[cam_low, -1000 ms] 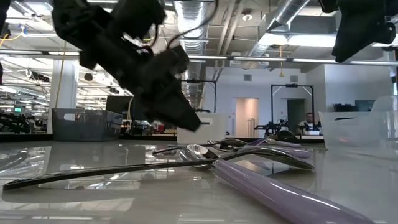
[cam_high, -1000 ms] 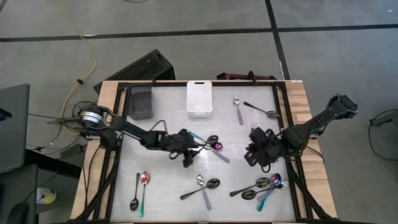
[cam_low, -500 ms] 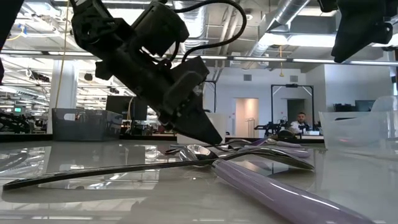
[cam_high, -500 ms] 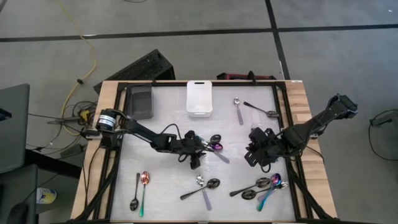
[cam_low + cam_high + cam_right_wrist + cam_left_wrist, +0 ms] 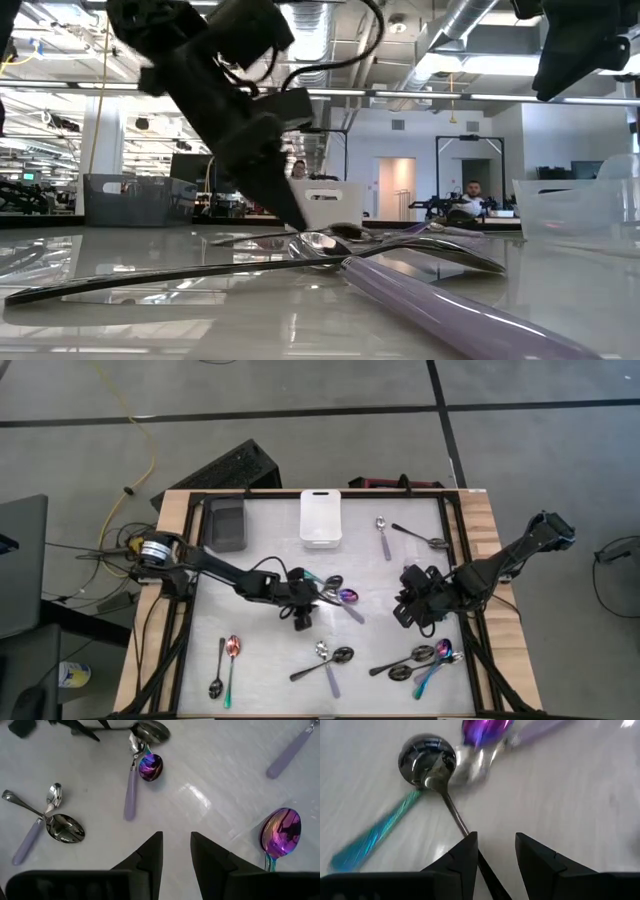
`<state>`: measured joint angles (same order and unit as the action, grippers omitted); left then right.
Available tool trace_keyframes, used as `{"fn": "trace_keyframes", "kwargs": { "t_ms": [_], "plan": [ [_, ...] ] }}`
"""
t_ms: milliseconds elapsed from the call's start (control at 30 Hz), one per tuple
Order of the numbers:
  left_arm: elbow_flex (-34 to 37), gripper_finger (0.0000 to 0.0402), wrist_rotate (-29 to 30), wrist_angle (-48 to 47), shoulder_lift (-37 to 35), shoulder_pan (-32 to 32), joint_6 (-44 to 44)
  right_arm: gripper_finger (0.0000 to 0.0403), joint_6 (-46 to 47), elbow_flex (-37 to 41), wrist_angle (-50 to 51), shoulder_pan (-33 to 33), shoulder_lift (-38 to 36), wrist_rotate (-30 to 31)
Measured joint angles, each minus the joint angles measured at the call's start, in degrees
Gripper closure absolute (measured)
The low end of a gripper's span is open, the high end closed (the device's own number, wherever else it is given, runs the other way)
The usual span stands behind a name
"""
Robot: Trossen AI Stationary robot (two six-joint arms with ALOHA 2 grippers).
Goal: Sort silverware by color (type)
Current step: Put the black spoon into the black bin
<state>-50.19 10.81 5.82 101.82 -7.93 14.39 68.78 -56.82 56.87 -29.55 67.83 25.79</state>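
The left gripper (image 5: 302, 612) sits low at the middle of the high view, fingers narrowly parted astride the thin handle of a dark spoon (image 5: 431, 762), apparently lining up a pick from the cluster there. That spoon's long axis runs diagonally, bowl toward the upper left of the left wrist view. The right gripper (image 5: 418, 610), slightly open and empty, waits at centre right.

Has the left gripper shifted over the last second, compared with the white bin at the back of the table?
Yes. In the high view the left gripper reached farther from the white bin toward the right side half a second ago, then drew back to about its earlier spot.
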Motion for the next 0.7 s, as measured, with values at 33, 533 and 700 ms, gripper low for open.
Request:
{"fn": "trace_keyframes", "kwargs": {
  "t_ms": [33,533,700],
  "plan": [
    [0.16,0.0283,-0.01,-1.42,-1.36,-0.33,-0.16,0.0281,-0.18,0.00,0.04,0.13,0.00,-0.01],
    [0.09,0.0283,15.56,-2.08,-0.09,-3.47,5.85,0.0281,-1.82,0.02,-0.38,2.28,0.00,-0.54],
    [-0.03,0.0283,17.50,-0.02,4.35,-3.17,7.73,0.0281,-1.82,0.02,-0.47,2.26,0.00,-0.65]
  ]
}}
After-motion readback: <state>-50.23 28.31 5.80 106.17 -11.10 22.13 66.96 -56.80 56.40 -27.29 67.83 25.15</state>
